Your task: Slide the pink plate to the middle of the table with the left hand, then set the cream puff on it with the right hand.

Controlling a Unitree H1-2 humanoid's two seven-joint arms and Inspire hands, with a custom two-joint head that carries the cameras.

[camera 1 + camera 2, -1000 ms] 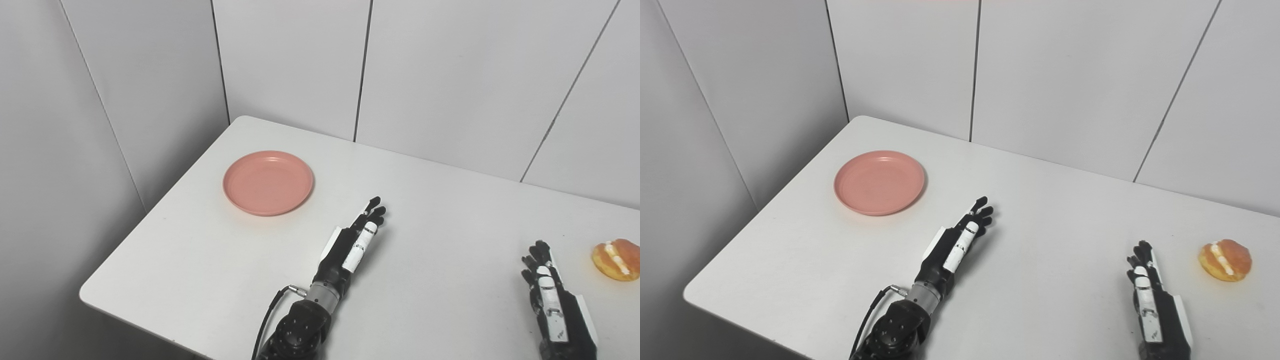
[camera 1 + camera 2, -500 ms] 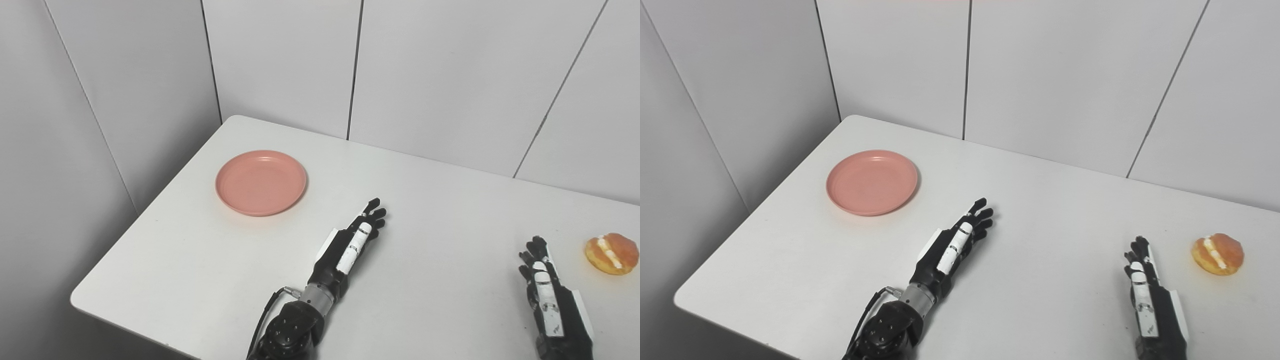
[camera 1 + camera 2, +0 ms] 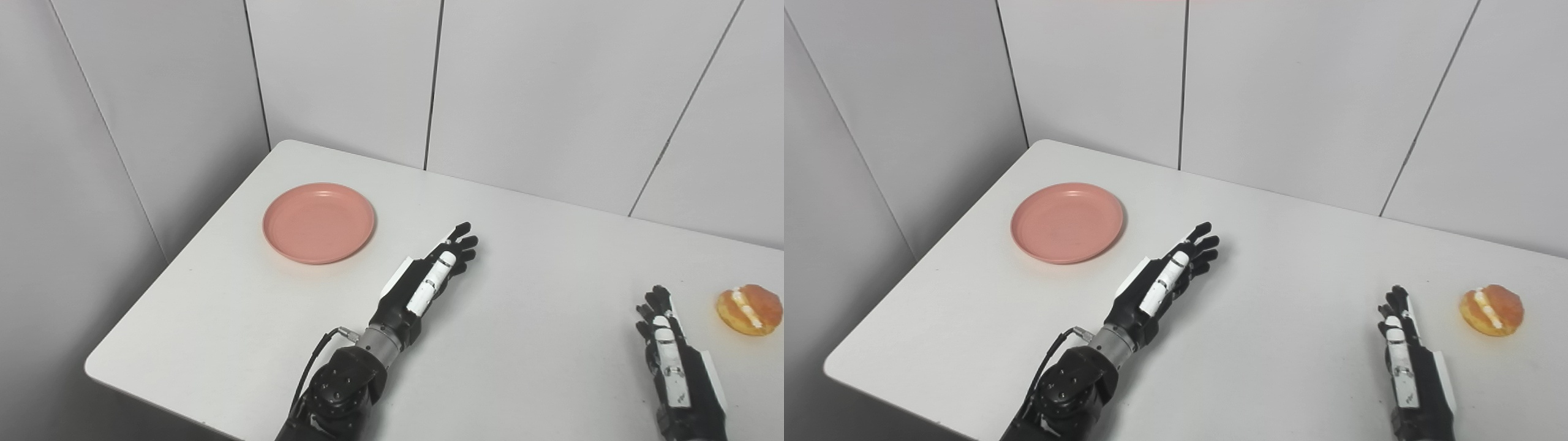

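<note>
Reaching over the desk (image 3: 245, 318), our left hand (image 3: 429, 275) is released: fingers extended and apart, holding nothing, fingertips (image 3: 462, 236) pointing toward the far edge and a bit right. It sits near the middle of the desk, with its shadow just right of it on the surface. We can't tell whether it touches the top or hangs just above it. Wrist and forearm run back to the near edge, with a black cable (image 3: 315, 361) looping off the wrist.

Our right hand (image 3: 1409, 361) comes in from the near edge on the right side. Also released: fingers straight, slightly spread, nothing in it, pointing at the far edge. Contact with the desk is unclear here too.

Pink plate (image 3: 319, 223) lies flat by the left edge, toward the far left corner, up and left of the left hand and apart from it. Nothing on it.

Cream puff (image 3: 1492, 309) rests on the desk close to the right edge of view, just right of the right hand's fingertips and apart from them. Orange-brown shell, white cream line showing through the split.

Grey wall panels (image 3: 551, 92) stand behind the far and left edges.
</note>
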